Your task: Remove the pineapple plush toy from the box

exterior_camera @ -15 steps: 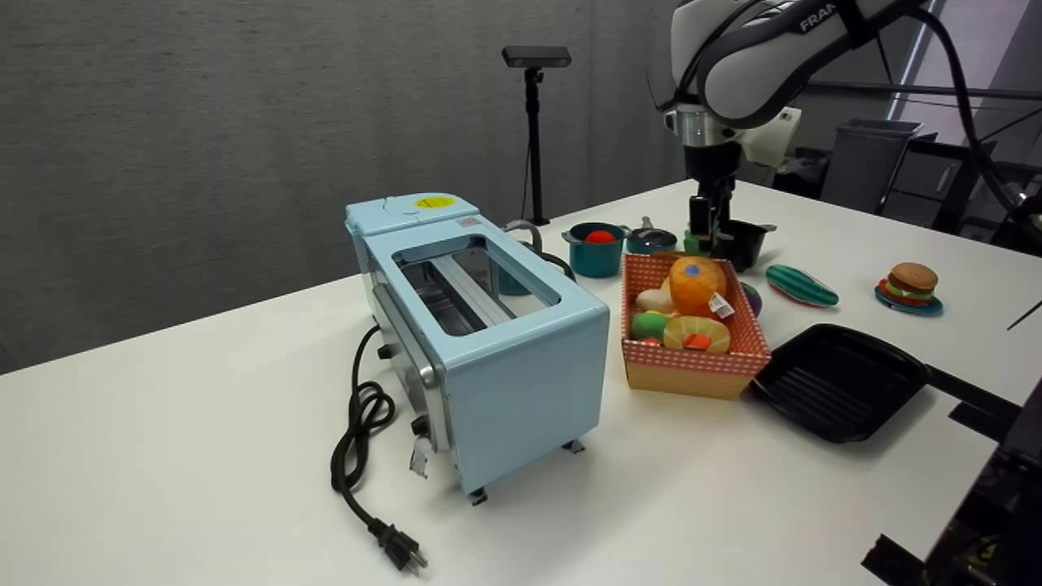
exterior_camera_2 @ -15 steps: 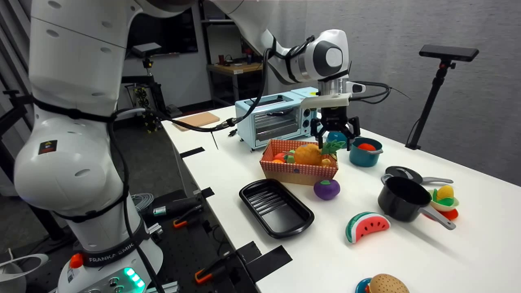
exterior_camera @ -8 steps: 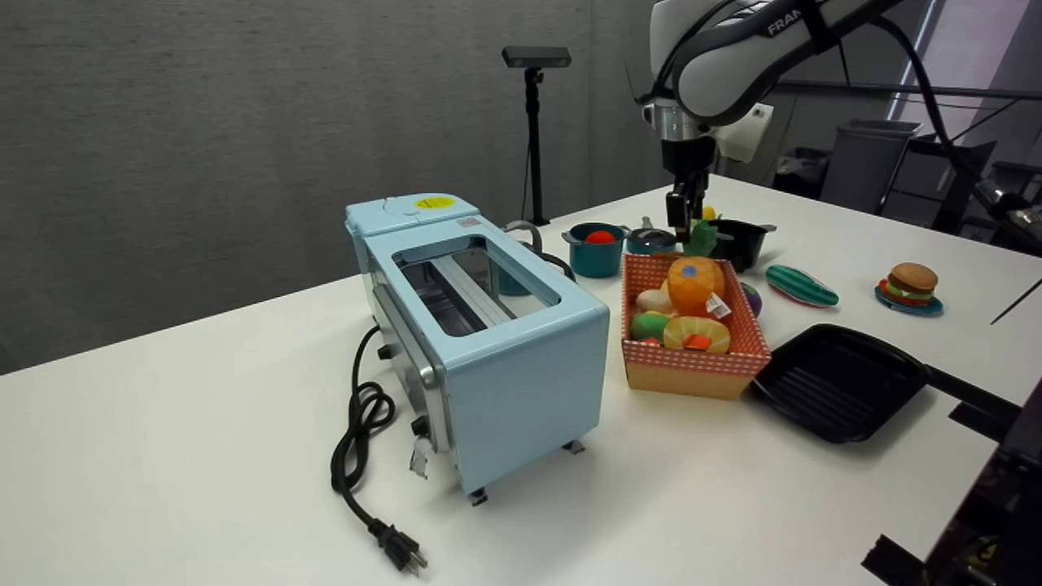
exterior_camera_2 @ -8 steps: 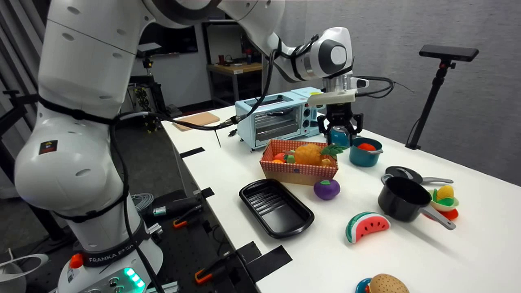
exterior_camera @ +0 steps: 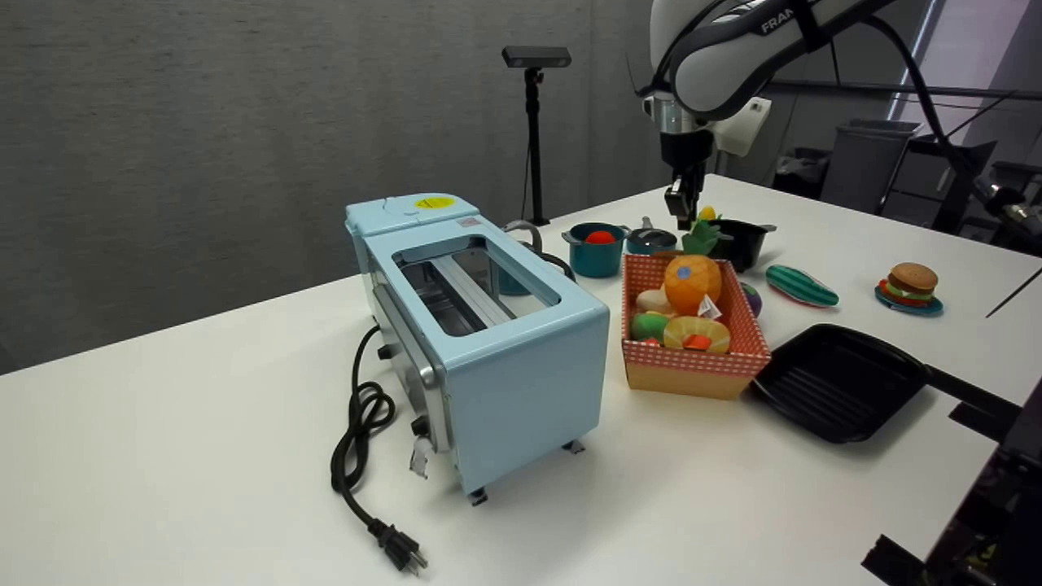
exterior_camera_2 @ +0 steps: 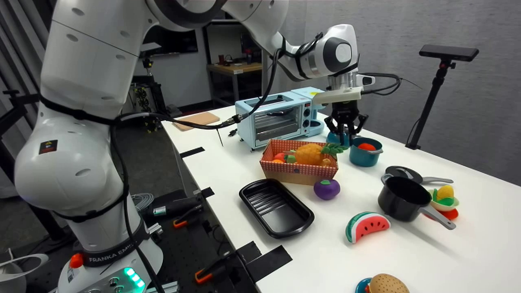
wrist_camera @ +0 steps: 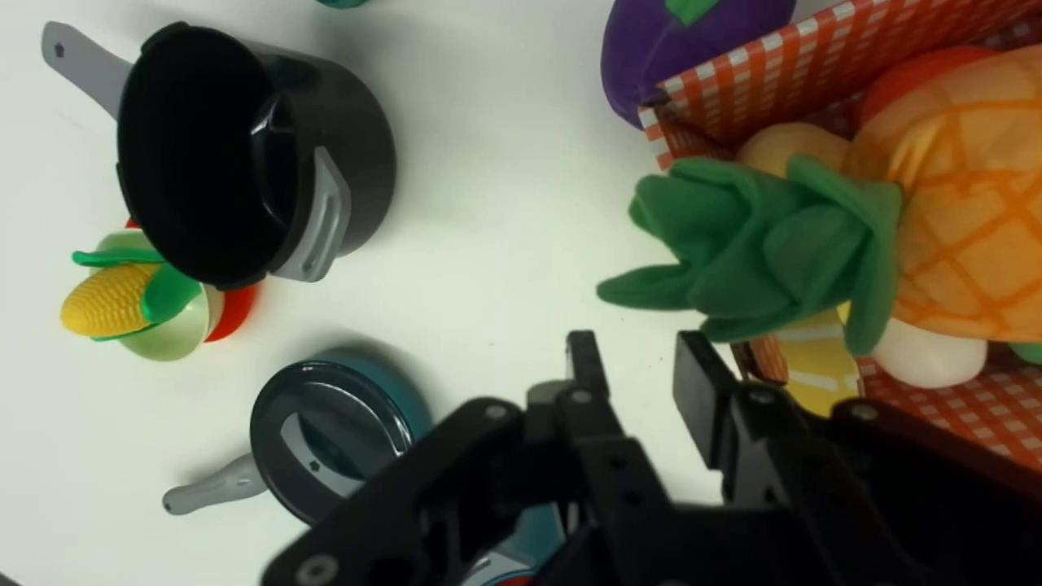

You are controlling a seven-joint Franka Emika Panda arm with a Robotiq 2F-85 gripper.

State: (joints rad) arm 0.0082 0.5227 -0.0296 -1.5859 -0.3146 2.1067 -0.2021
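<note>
A white, jointed robot arm (exterior_camera_2: 89, 77) leans out over the white counter (exterior_camera_2: 447, 256) from beside one edge, and on the black band (exterior_camera_2: 112, 255) round its base I can read FRANKA EMI before the lettering is cut off; FRAN shows on a link (exterior_camera: 716, 81) in an exterior view. The black two-fingered gripper (wrist_camera: 637, 350) hangs fingers down, just past the end of a rectangular basket (exterior_camera_2: 293, 168) with red-and-white checked sides over a tan base; a narrow gap parts the fingertips, and white counter shows between them. In that basket lies the soft orange plush pineapple (exterior_camera_2: 309, 154), on its side, its green leafy tuft (wrist_camera: 765, 244) sticking out over the rim near the gripper; whether a finger touches the leaves I can't tell. A white tag (exterior_camera: 710, 308) hangs off the pineapple, too small to read. Close to the edge along the grey wall (exterior_camera: 285, 146) stands a pale-blue toaster oven (exterior_camera: 533, 358), with a yellow sticker (exterior_camera: 435, 202) on top whose print I can't make out. A black rectangular ribbed pan (exterior_camera_2: 278, 208) lies by the robot's edge, a round purple toy fruit (exterior_camera_2: 327, 190) sits just beside the basket, and a thin brown board (exterior_camera_2: 199, 119) lies at the corner where that edge ends.
</note>
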